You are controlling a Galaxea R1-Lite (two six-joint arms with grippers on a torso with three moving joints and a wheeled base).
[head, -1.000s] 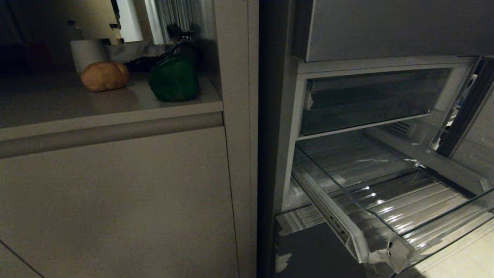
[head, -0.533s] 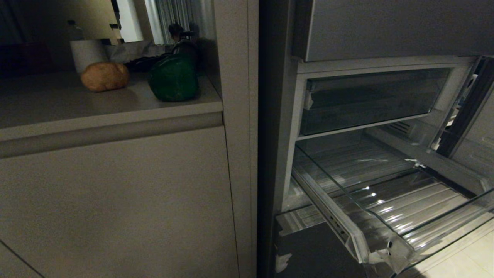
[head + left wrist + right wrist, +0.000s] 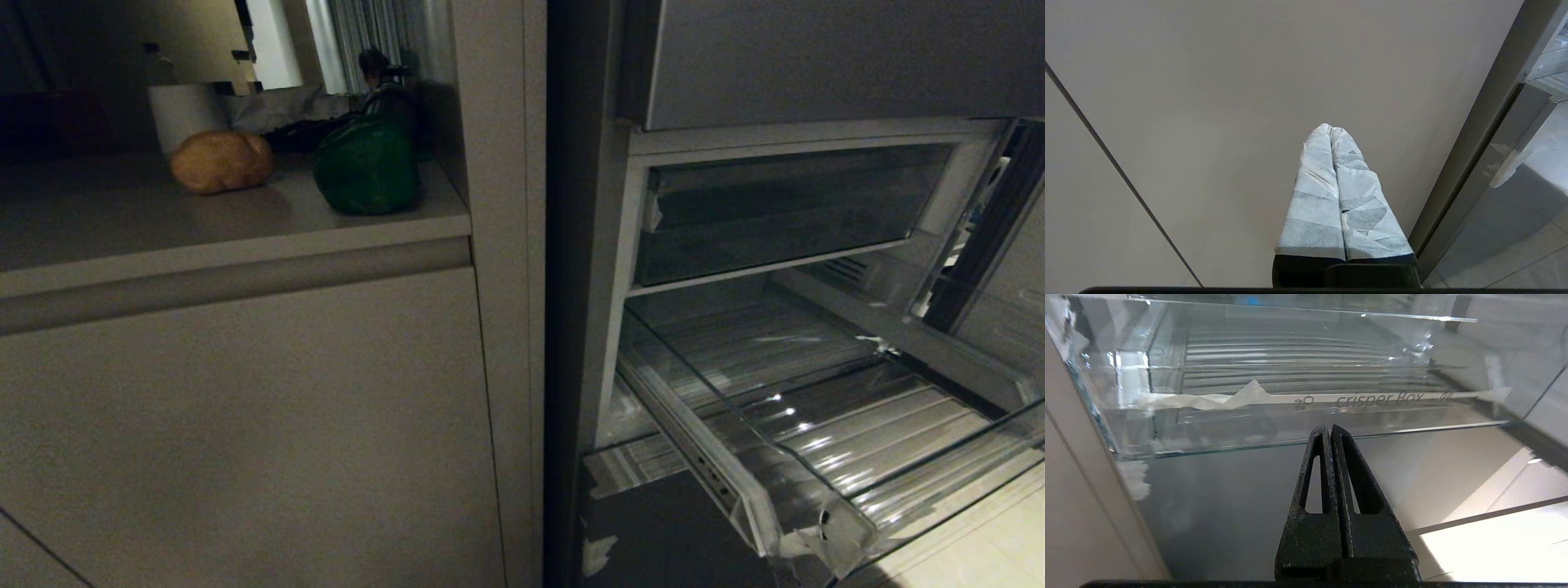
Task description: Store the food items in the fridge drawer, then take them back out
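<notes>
head: high, faces cabinet, fridge drawer (image 3: 816, 441) | right wrist: close below drawer front | left wrist: near cabinet

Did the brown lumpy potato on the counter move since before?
No. The tan-brown rounded potato sits in the same spot on the grey countertop, left of the dark green pepper and apart from it.

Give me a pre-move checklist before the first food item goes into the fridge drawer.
1. Fridge drawer pulled out: ok.
2. Drawer empty inside: ok, only its ribbed floor shows.
3. Potato on the counter, unobstructed: ok.
4. Green pepper beside it, apart from it: ok.
5. Right gripper ready to grasp: not ok, shut, empty, facing the drawer front.
6. Left gripper clear: ok, shut, empty, by the cabinet door.
</notes>
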